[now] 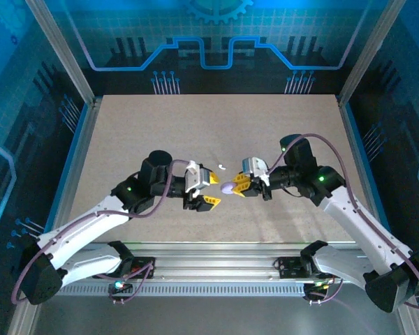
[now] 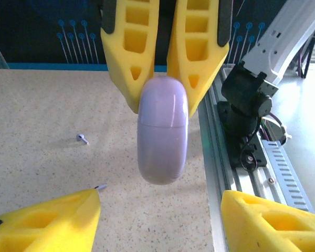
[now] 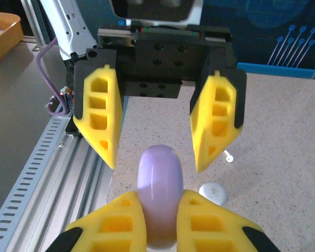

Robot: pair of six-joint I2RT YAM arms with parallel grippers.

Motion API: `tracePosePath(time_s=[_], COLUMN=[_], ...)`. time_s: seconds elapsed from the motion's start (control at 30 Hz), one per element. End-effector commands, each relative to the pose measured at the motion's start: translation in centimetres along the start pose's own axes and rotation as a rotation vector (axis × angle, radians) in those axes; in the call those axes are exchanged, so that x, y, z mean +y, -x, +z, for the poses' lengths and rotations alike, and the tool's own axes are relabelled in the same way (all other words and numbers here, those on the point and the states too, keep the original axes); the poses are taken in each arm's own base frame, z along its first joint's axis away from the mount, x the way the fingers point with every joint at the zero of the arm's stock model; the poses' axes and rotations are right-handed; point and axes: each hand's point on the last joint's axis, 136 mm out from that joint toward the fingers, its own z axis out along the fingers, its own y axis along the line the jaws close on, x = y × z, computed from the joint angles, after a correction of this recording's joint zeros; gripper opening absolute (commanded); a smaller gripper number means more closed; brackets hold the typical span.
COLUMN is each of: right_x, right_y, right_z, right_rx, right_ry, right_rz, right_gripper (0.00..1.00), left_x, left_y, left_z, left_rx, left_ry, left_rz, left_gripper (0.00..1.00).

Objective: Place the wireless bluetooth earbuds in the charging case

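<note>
The lilac charging case [image 1: 228, 188] hangs above the table with its lid closed, and my right gripper [image 1: 241, 185] is shut on it. In the right wrist view the case [image 3: 158, 184] sits squeezed between my yellow fingers [image 3: 121, 226]. My left gripper [image 1: 213, 190] faces it, open, its fingers [image 3: 100, 118] standing apart on either side of the case's free end without touching it. One tiny white earbud [image 2: 82, 138] lies on the table; a second earbud [image 2: 101, 186] peeks out beside my left finger [image 2: 42, 223]. An earbud [image 1: 221, 166] lies just behind the grippers.
A white round puck [image 3: 213, 192] rests on the table under the case, with an earbud [image 3: 229, 156] just beyond it. The aluminium rail [image 1: 216, 255] runs along the near edge. A yellow bin [image 3: 0, 29] sits off the table.
</note>
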Motion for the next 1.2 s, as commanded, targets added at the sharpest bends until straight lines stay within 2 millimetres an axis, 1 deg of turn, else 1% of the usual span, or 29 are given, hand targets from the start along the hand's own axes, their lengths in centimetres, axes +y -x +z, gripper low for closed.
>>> tracePosePath(time_s=[0.0, 0.17, 0.33, 0.57, 0.83, 1.17], right_x=[0.3, 0.5, 0.5, 0.4, 0.4, 0.3], right_y=[0.1, -0.2, 0.0, 0.3, 0.6, 0.9], right_z=[0.5, 1.4, 1.9, 2.0, 2.0, 2.1], right_rx=[0.009, 0.027, 0.028, 0.02, 0.012, -0.004], right_ry=[0.018, 0.047, 0.064, 0.063, 0.066, 0.07], right_rz=[-0.039, -0.045, -0.053, -0.064, -0.064, -0.038], right_gripper=[0.11, 0.11, 0.11, 0.11, 0.11, 0.11], left_x=[-0.4, -0.6, -0.8, -1.0, -0.9, -0.5], left_y=[-0.5, -0.4, -0.3, -0.5, -0.5, -0.2], left_z=[0.2, 0.2, 0.2, 0.3, 0.5, 0.3], left_rx=[0.019, 0.014, 0.011, 0.021, 0.018, 0.009], left_ry=[-0.01, -0.02, -0.027, -0.041, -0.045, -0.012], left_rz=[0.047, 0.052, 0.051, 0.045, 0.035, 0.049], left_gripper=[0.63, 0.63, 0.62, 0.56, 0.55, 0.47])
